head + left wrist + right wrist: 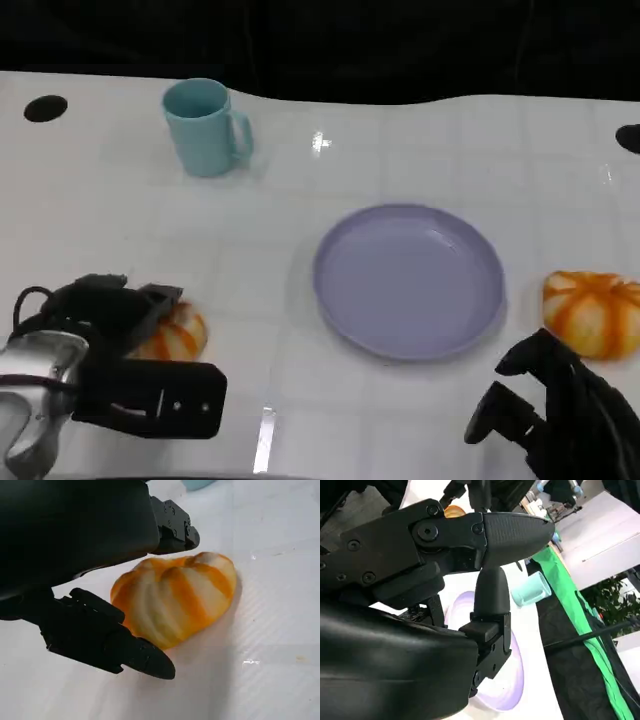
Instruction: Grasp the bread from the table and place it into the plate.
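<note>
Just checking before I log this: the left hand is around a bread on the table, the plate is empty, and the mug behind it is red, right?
Not quite: the mug is light blue, not red, as the head view shows. The rest holds: the left hand is around a bread on the table, and the plate is empty.

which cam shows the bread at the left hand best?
Left wrist view: the bread sits large and unblocked between the left hand's fingers. Head view shows it small, partly behind the left hand. In the right wrist view, I can't tell it apart.
</note>
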Action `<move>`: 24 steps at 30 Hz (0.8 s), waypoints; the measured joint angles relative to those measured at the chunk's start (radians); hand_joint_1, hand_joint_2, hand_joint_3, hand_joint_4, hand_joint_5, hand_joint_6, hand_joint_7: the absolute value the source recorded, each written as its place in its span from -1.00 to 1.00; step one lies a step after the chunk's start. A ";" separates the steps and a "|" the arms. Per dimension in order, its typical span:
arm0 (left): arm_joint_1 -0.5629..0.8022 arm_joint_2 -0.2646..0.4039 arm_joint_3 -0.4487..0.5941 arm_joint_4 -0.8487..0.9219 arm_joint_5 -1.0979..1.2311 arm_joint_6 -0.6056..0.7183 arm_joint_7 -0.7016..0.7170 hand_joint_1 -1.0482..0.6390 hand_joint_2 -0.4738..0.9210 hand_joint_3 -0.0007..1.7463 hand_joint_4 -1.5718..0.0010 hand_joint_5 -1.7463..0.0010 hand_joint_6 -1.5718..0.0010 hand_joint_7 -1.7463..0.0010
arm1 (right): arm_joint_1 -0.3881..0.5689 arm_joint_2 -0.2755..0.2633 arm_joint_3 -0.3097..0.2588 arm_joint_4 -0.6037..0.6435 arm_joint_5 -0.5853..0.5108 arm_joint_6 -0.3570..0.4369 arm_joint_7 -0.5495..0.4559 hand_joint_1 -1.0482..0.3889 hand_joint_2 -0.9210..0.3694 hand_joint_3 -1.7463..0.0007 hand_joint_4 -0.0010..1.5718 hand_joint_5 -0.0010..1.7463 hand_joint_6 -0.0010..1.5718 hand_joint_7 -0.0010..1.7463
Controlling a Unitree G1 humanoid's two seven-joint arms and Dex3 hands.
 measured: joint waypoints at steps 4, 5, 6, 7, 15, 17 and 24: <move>-0.029 -0.004 -0.014 0.059 -0.025 -0.023 0.017 -0.28 0.86 -0.99 0.96 0.98 0.85 0.98 | 0.003 0.000 0.001 -0.016 0.000 0.003 -0.001 -0.20 -1.00 0.44 -0.19 1.00 -0.52 1.00; -0.039 -0.005 -0.016 0.076 -0.034 -0.028 0.021 -0.28 0.86 -1.00 0.96 0.98 0.85 0.98 | 0.003 0.000 0.001 -0.019 0.000 0.004 -0.001 -0.20 -1.00 0.44 -0.19 1.00 -0.52 1.00; -0.048 -0.008 -0.018 0.096 -0.041 -0.034 0.030 -0.28 0.86 -1.00 0.96 0.98 0.84 0.98 | 0.003 0.000 0.001 -0.020 0.000 0.005 -0.001 -0.20 -1.00 0.44 -0.19 1.00 -0.53 1.00; -0.059 -0.010 -0.021 0.118 -0.049 -0.041 0.041 -0.28 0.86 -1.00 0.95 0.98 0.84 0.98 | 0.003 -0.001 0.001 -0.020 0.000 0.006 -0.001 -0.20 -1.00 0.44 -0.19 1.00 -0.53 1.00; -0.127 -0.034 -0.035 0.285 -0.092 -0.103 0.174 -0.05 0.98 -0.90 0.48 0.76 0.53 0.88 | 0.005 -0.001 0.001 -0.024 0.000 0.010 -0.001 -0.20 -1.00 0.46 -0.20 1.00 -0.53 1.00; -0.126 -0.038 -0.028 0.324 -0.117 -0.155 0.248 -0.02 1.00 -0.70 0.28 -0.08 0.06 0.88 | 0.007 -0.001 0.002 -0.025 0.001 0.010 -0.002 -0.21 -1.00 0.47 -0.19 1.00 -0.51 1.00; -0.135 -0.045 -0.026 0.454 -0.137 -0.287 0.495 -0.13 1.00 -0.43 -0.04 -0.98 0.18 -0.86 | 0.009 -0.001 0.003 -0.031 0.001 0.011 -0.004 -0.21 -1.00 0.46 -0.19 1.00 -0.52 1.00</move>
